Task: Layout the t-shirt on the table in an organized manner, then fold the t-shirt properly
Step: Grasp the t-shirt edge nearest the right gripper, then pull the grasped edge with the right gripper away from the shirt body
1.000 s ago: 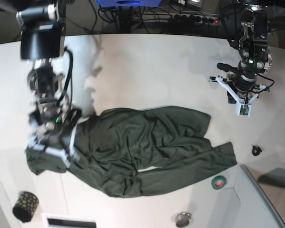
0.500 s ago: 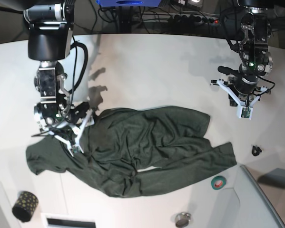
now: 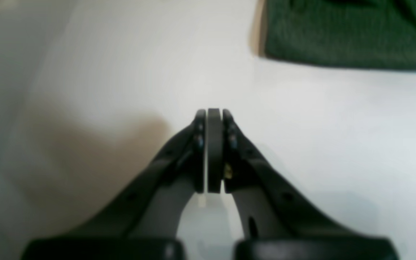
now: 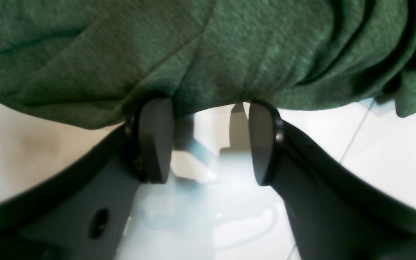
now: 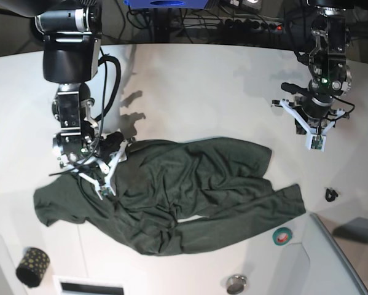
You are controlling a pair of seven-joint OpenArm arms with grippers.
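The dark green t-shirt (image 5: 190, 190) lies crumpled across the middle of the white table (image 5: 202, 92), one end reaching the left (image 5: 58, 206). My right gripper (image 5: 79, 183) is down at that left part with its jaws open. In the right wrist view the gripper (image 4: 208, 141) holds nothing; the shirt (image 4: 193, 47) hangs just past the fingertips (image 4: 154, 141). My left gripper (image 5: 316, 144) is shut and empty over bare table at the right, apart from the shirt. In the left wrist view the gripper (image 3: 209, 113) is closed, with a shirt edge (image 3: 349, 32) at the top right.
A green tape roll (image 5: 283, 235), a small black object (image 5: 330, 195) and a grey panel (image 5: 334, 258) are at the lower right. A spotted black cylinder (image 5: 33, 266) stands at the lower left. A round metal item (image 5: 236, 284) is near the front edge. Cables (image 5: 233, 24) run behind the table.
My right gripper has let go of the shirt's left end, opened, and moved down and slightly right. The shirt's left end now lies flat. The left arm has hardly moved.
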